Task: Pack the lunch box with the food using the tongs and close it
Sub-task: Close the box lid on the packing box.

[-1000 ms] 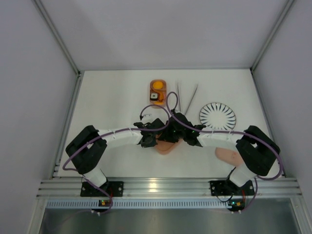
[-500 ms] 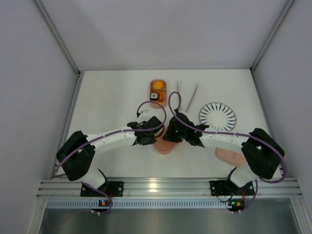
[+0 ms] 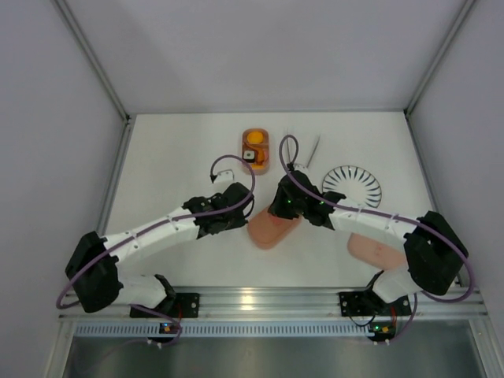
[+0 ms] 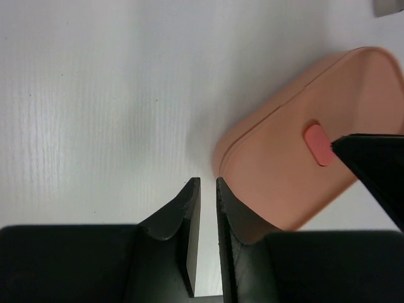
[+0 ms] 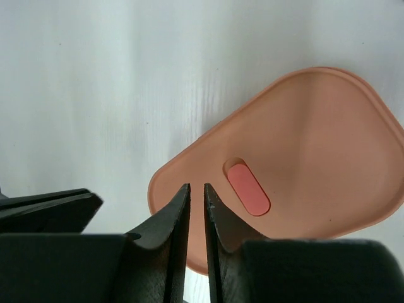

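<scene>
The salmon-pink lunch box (image 3: 272,230) lies closed at the table's middle, lid on, with a darker pink tab (image 5: 248,188) in the lid. My left gripper (image 3: 246,211) is raised above the table at the box's left edge (image 4: 297,158). Its jaws (image 4: 206,182) are nearly together, with only a thin slit of bare table between them. My right gripper (image 3: 277,211) hovers over the lid (image 5: 303,139), jaws (image 5: 196,186) likewise almost closed and empty. Food, an orange round piece (image 3: 254,139) and a sushi roll (image 3: 250,156), sits in an orange tray (image 3: 245,146) further back. The tongs (image 3: 313,149) lie beside it, partly behind a cable.
A white plate with black radial stripes (image 3: 352,187) stands at the right. A second pink oval piece (image 3: 376,250) lies near the right arm's base. White walls close in the table on three sides.
Both wrists have drawn apart off the lunch box, the left arm swinging left and stretching out, so more of the lid shows. The left jaws have parted slightly.
</scene>
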